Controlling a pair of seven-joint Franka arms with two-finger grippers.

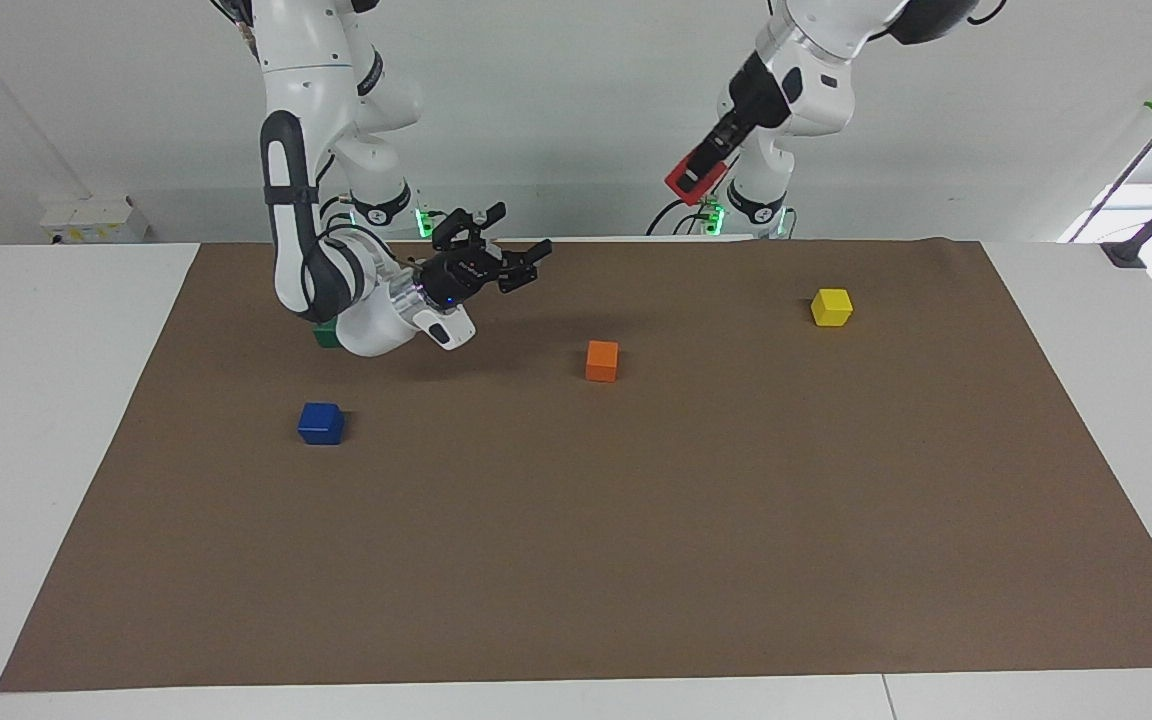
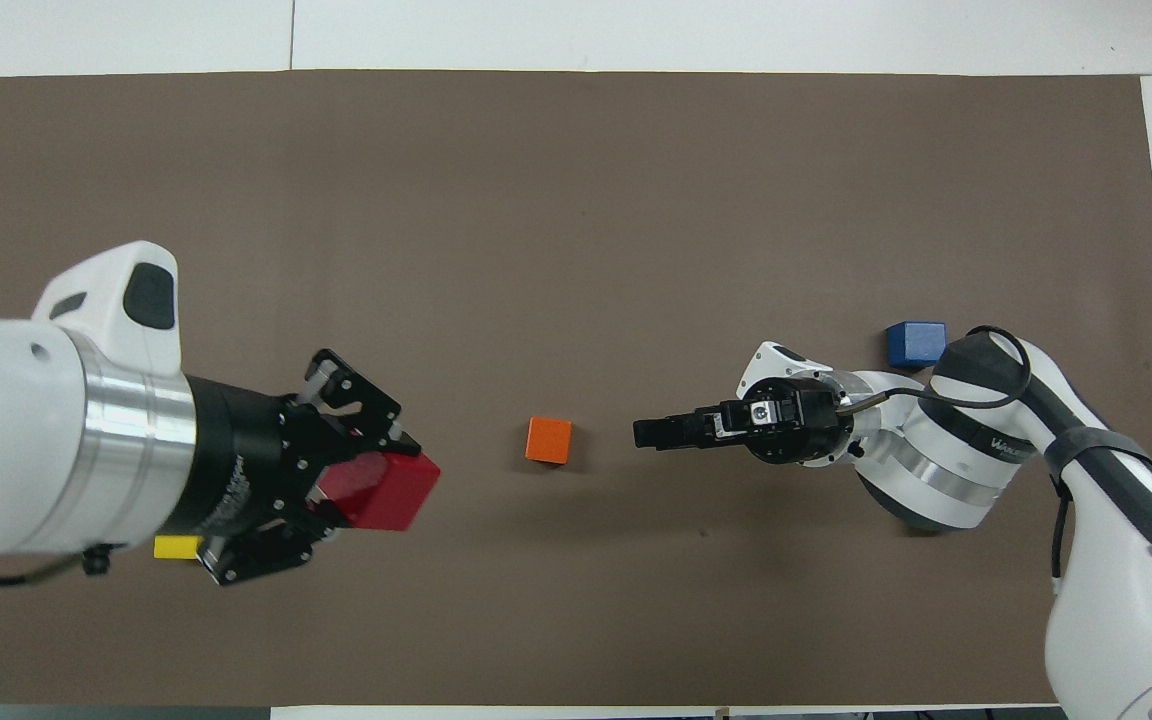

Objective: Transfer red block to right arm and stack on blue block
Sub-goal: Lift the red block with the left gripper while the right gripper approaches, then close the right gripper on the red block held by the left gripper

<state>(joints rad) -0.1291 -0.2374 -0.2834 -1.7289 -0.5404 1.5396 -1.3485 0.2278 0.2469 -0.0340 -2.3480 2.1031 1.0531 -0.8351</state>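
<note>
The red block (image 1: 691, 180) is held in my left gripper (image 1: 704, 162), which is shut on it and raised high over the left arm's end of the mat. From overhead the red block (image 2: 388, 488) sits between the fingers of the left gripper (image 2: 361, 480). My right gripper (image 1: 521, 240) is open and empty, tilted upward above the mat and pointing toward the left arm's end; from overhead the right gripper (image 2: 648, 433) is beside the orange cube. The blue block (image 1: 321, 423) (image 2: 915, 343) lies on the mat at the right arm's end.
An orange cube (image 1: 602, 360) (image 2: 548, 440) lies mid-mat. A yellow cube (image 1: 831, 307) (image 2: 176, 547) lies toward the left arm's end. A green cube (image 1: 324, 336) is mostly hidden by the right arm's wrist. A brown mat (image 1: 576, 550) covers the table.
</note>
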